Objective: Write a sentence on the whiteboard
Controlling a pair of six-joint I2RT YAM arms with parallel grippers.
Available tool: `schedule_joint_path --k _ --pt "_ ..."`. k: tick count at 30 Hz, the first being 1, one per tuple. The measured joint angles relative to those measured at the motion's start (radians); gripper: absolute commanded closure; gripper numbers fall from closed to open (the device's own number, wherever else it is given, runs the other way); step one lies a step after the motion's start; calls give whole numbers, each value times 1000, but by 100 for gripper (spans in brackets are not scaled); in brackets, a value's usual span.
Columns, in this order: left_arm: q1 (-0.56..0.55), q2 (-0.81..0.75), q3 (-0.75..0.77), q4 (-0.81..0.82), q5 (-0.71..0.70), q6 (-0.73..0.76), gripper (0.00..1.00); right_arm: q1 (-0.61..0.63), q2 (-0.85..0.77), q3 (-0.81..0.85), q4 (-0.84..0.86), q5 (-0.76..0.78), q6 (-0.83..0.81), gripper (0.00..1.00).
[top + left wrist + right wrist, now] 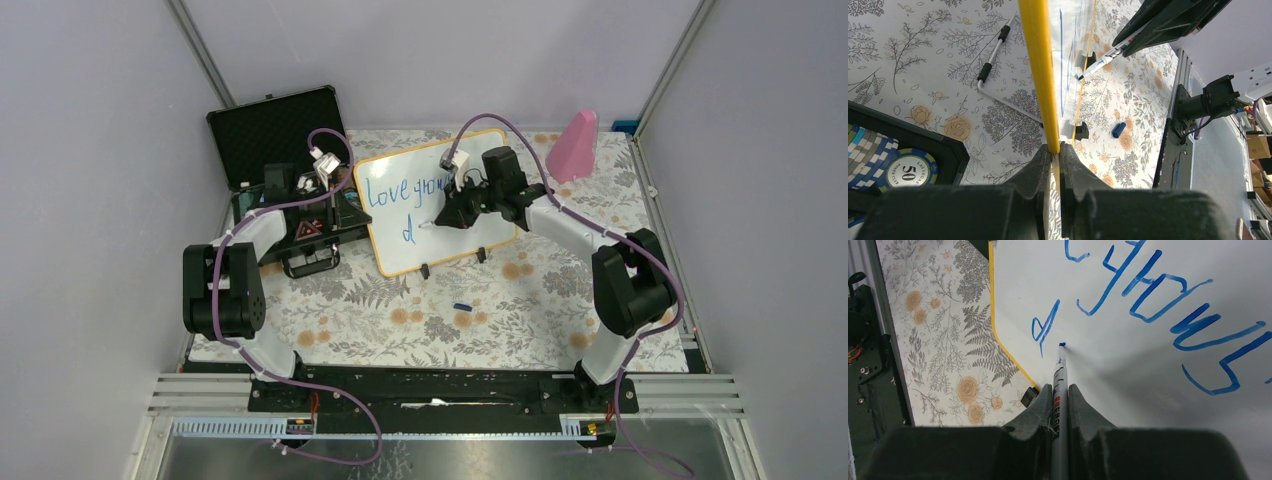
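Note:
The whiteboard [400,255], white with a yellow rim, stands tilted on the floral cloth. Blue writing [400,190] reads "Love grow…", with a lone "d" [408,235] below. My left gripper [352,192] is shut on the board's left rim [1040,75], pinching it between the fingers [1055,150]. My right gripper [450,215] hides the end of the top line and is shut on a marker [1059,385]. The marker's blue tip [1062,344] sits at the board's surface, just right of the "d" [1044,327]. In the right wrist view, "grows" [1158,295] fills the upper board.
An open black foam-lined case [275,125] with poker chips [908,170] stands back left, beside the left arm. The blue marker cap [461,306] lies on the cloth before the board. A pink wedge [572,148] stands back right. A metal rod with black sleeves [993,60] lies behind the board.

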Motion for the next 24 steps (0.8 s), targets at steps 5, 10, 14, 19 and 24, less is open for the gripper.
schedule_joint_path --k 5,10,14,19,24 --pt "0 0 0 0 0 0 100 7 6 0 0 0 1 100" --pt "0 0 0 0 0 0 100 17 14 1 0 -4 2 100" --pt "0 0 0 0 0 0 100 25 16 1 0 -4 1 100" --pt "0 0 0 0 -1 0 100 27 16 1 0 -1 -1 100" --pt "0 0 0 0 -1 0 100 27 16 0 -1 -1 -11 100"
